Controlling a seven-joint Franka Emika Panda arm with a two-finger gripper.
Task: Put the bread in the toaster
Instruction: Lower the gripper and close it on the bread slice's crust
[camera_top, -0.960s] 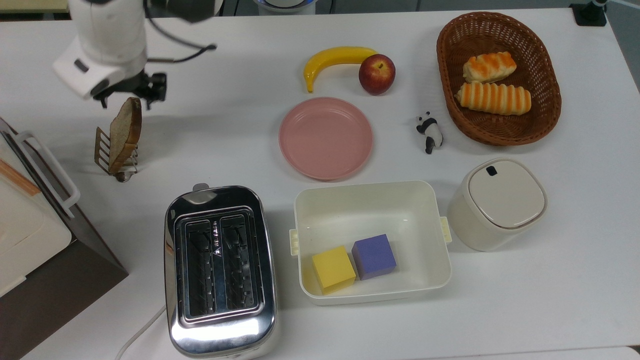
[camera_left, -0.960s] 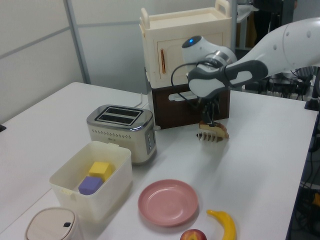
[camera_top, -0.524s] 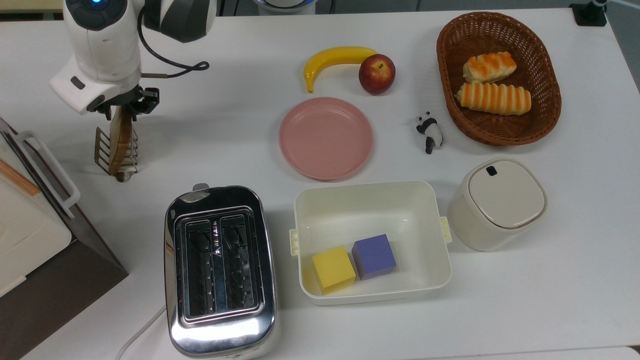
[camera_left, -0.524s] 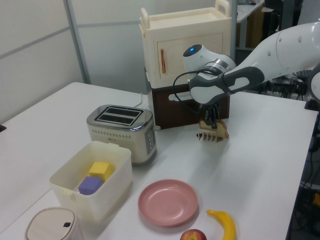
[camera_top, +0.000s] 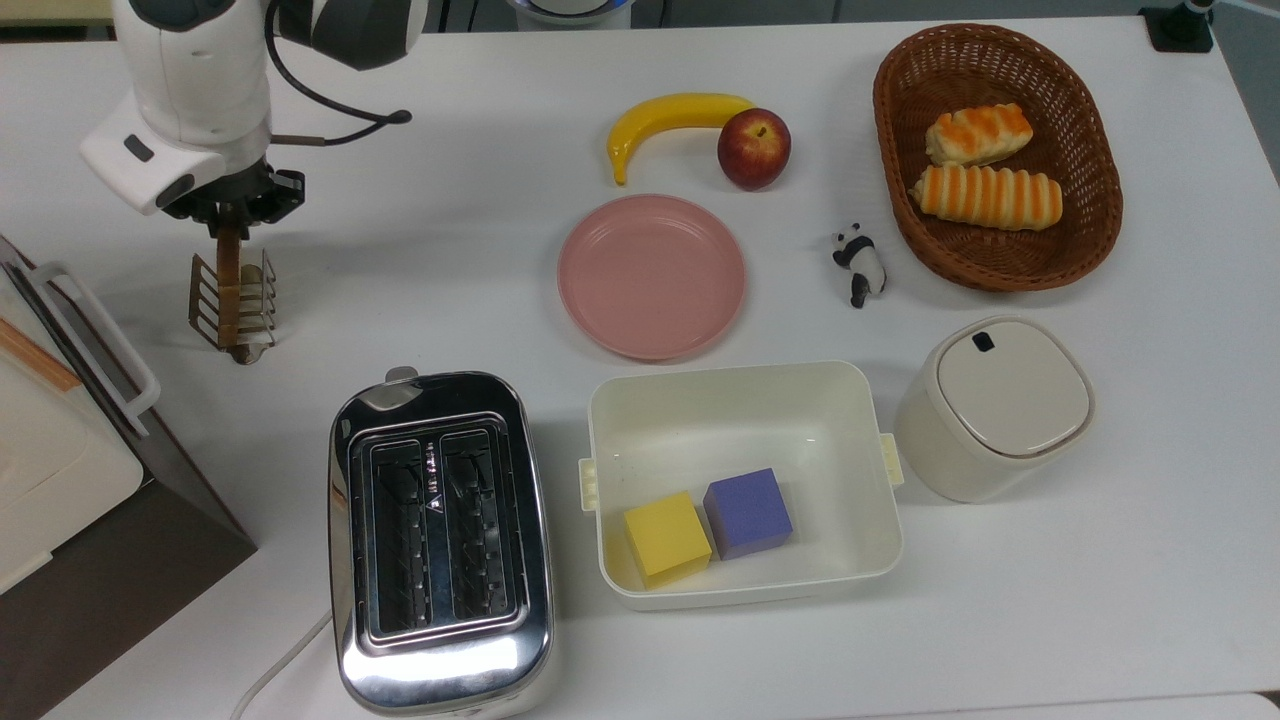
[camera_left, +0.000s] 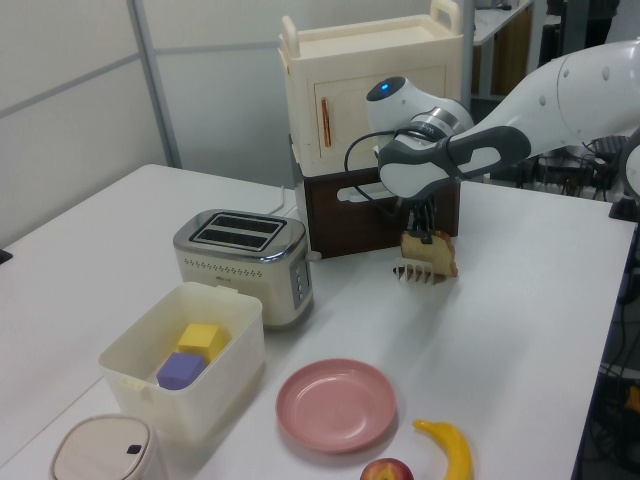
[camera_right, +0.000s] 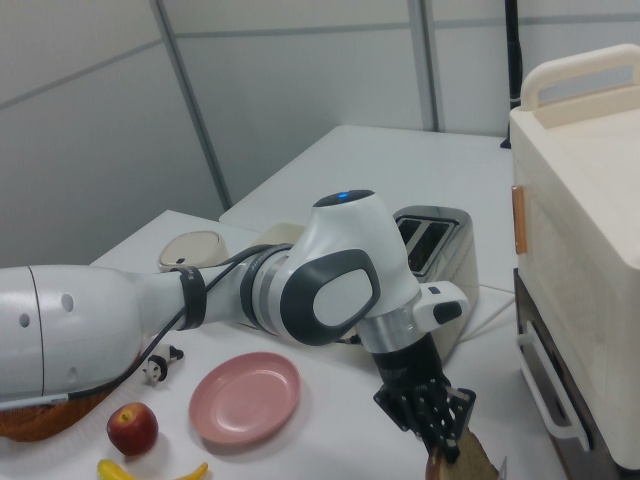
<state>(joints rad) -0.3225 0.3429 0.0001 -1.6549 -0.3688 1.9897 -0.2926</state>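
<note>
White table (camera_top: 430, 270) in a lab room with grey panelled walls; a cream cabinet sits at the left edge of the top view. Nearest the lower edge of the top view: the toaster (camera_top: 440, 545), lower left, both slots empty, white cord trailing off the bottom. Just beside it to the top view's right, a white bin (camera_top: 742, 400) with a yellow block and a purple block. Mid frame: pink plate (camera_top: 651, 277). Far edge: banana, apple, and a wicker basket (camera_top: 1095, 160) with striped rolls at upper right. Upper left of the top view: the gripper (camera_top: 232, 212) sits directly over the toast rack (camera_top: 232, 300), fingers closed on the top edge of the bread (camera_top: 229, 280), which stands upright and edge-on in the rack. The left view shows the slice's (camera_left: 428, 252) lower part between the rack wires. Progress estimate: grasp made, nothing more. Remaining: lift the slice clear of the rack, carry it toward the lower left of the top view, lower it into a slot.
</note>
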